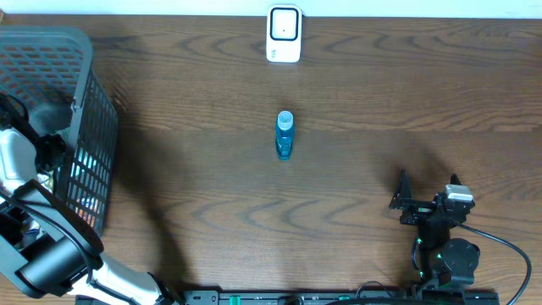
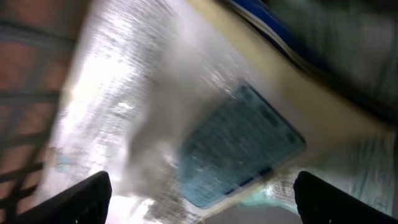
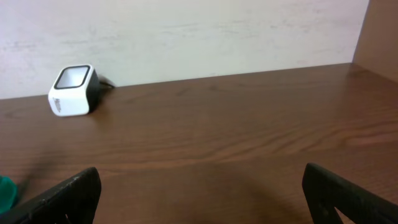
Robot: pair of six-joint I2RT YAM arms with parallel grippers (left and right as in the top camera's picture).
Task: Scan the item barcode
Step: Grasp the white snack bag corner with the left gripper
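The left tool (image 2: pixel 199 202) is spread wide, both dark fingertips (image 2: pixel 81 199) at the bottom corners of its wrist view and nothing gripped between them. It is down inside the basket (image 1: pixel 93 144), just above a shiny, crinkled pack (image 2: pixel 124 93) with a dark label panel (image 2: pixel 239 146). I judge it is set to take this pack as the item to scan. Heavy blur makes any print or barcode on the panel unreadable, and I cannot tell whether the tips touch the wrapper. From overhead the mesh wall and the arm hide this tool.

The right tool (image 3: pixel 205 199) is released too and holds nothing. It sits low at the near right of the table (image 1: pixel 381 102), facing the white scanner (image 3: pixel 73 91) at the far edge, probably parked clear. A blue bottle (image 1: pixel 284 135) lies mid-table in front of the scanner (image 1: pixel 284 34), well apart from both tools. Its barcode is not visible, and in the right wrist view only a teal sliver of it shows at the left edge.
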